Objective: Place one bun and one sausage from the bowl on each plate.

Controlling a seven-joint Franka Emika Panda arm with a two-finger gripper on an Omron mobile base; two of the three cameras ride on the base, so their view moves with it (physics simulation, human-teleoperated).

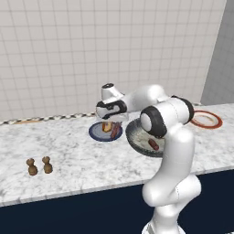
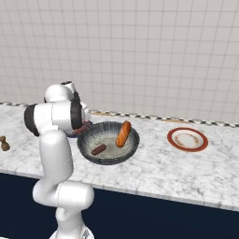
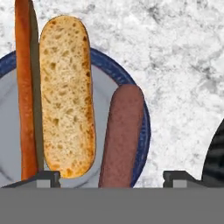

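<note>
- The two-finger dark-tipped gripper (image 3: 111, 175) hangs just above the small dark blue plate with a greyish centre (image 3: 141, 105). Its jaws stand wide apart with nothing between them; the finger tips straddle the near end of a dark reddish-brown sausage (image 3: 122, 135).
- That sausage lies on the blue plate, beside a split, crusty tan bun (image 3: 65, 96), cut face up. They lie side by side, close or just touching. This plate looks complete: one bun, one sausage.
- The blue plate (image 1: 98, 134) sits toward the back edge of the grey-white marbled counter (image 1: 68, 155), just beside the bowl.
- The wide, shallow grey-blue bowl with a ribbed rim (image 2: 86, 144) stands mid-counter. It holds a second reddish-brown sausage (image 2: 98, 150) lying flat and a second golden-brown bun (image 2: 123, 133) leaning against the far wall.
- The small white plate with a red rim (image 2: 187, 139) lies well apart toward the counter's right end; I cannot make out any food on it.
- Handling, as a judgement: the bun is probably light and soft, crushing easily, so take it across its narrow middle with a gentle squeeze. The sausage seems firmer, smooth and apt to roll or slip; grip it mid-length, square across its width.
- Two small brown shakers (image 1: 39, 166) stand near the counter's front-left edge, clear of the work.
</note>
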